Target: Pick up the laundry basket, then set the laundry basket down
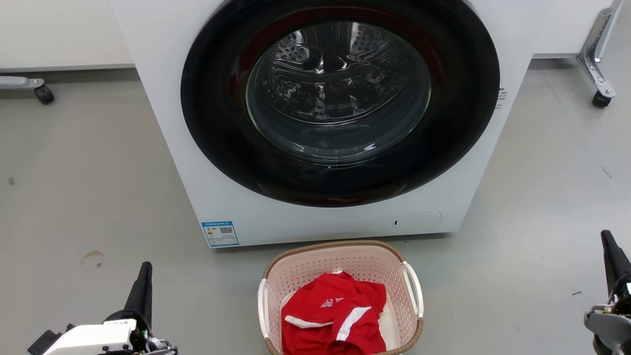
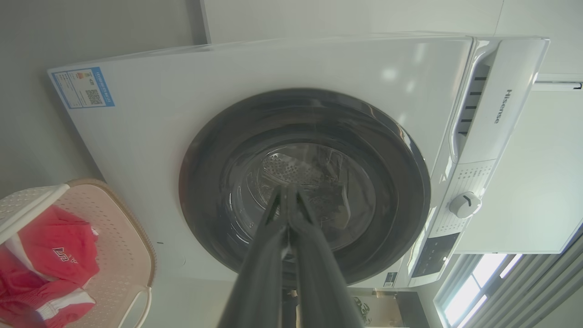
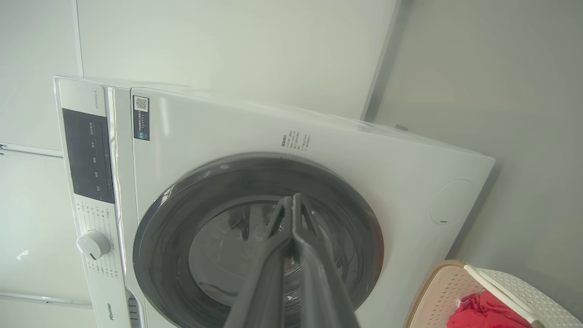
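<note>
A smooth grey floor (image 1: 74,197) runs up to a pale wall, and on it stands a large white front-loading washing machine (image 1: 162,148) with a round black-framed glass door (image 1: 340,103) that is closed; the metal drum shows through the glass. A small blue label (image 1: 220,233) sits at the machine's lower left corner. Just in front of the machine, at the bottom centre of the head view, the laundry basket (image 1: 335,243) rests on the floor: pale pink perforated plastic, rounded-rectangular, with a brown woven-look rim and a white handle (image 1: 413,288) on each side. Inside it lies a crumpled red garment with white stripes (image 1: 335,315). The left gripper (image 1: 146,268) hangs at the lower left, well apart from the basket, its long dark fingers (image 2: 273,228) clenched tip to tip on nothing. The right gripper (image 1: 607,237) hangs at the lower right edge, also well clear of the basket, and its fingers (image 3: 273,246) too are pressed together with nothing between them. The basket lies between the two grippers, touched by neither. Both wrist views look along the closed fingers towards the machine's door, with the basket at a bottom corner. A black caster wheel (image 1: 44,93) of a metal frame sits at the far left.
</note>
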`<state>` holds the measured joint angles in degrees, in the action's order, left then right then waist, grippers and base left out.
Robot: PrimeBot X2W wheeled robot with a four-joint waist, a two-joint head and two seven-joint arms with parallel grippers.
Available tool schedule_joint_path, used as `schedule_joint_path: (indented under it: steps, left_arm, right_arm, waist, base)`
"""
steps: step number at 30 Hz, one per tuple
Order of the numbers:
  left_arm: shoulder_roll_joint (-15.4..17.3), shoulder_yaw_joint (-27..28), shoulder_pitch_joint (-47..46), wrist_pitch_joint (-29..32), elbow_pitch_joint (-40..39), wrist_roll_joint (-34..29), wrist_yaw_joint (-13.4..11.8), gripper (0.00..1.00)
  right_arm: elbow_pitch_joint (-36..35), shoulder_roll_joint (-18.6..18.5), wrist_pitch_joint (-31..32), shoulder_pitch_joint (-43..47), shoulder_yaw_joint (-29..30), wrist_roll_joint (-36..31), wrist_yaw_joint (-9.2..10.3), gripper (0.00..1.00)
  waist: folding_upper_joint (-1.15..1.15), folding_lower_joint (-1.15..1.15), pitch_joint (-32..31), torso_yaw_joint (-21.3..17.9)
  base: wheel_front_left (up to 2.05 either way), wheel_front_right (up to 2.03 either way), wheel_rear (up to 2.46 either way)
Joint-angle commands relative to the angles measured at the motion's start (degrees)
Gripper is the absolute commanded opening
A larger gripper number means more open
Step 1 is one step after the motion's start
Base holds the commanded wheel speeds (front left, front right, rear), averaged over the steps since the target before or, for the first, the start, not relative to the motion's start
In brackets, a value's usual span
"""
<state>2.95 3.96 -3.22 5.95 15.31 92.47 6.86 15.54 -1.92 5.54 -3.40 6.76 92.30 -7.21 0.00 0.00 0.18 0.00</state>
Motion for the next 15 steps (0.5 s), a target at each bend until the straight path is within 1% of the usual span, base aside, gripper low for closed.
schedule_joint_path:
  steps: [1,15]
  left_arm:
    - [0.4,1.9,-2.9,0.0,-1.3,0.3,0.6,0.0]
    - [0.4,2.0,-2.9,0.1,-1.3,0.2,0.6,0.0]
  right_arm:
    - [-1.5,-1.3,0.6,-2.7,-0.7,0.2,-0.28,0.0]
    - [-1.5,-1.2,0.7,-2.7,-0.6,0.1,-0.28,0.0]
  waist:
    - [0.0,0.0,0.0,0.0]
    - [0.0,0.0,0.0,0.0]
  base:
    - [0.0,0.0,0.0]
    - [0.0,0.0,0.0]
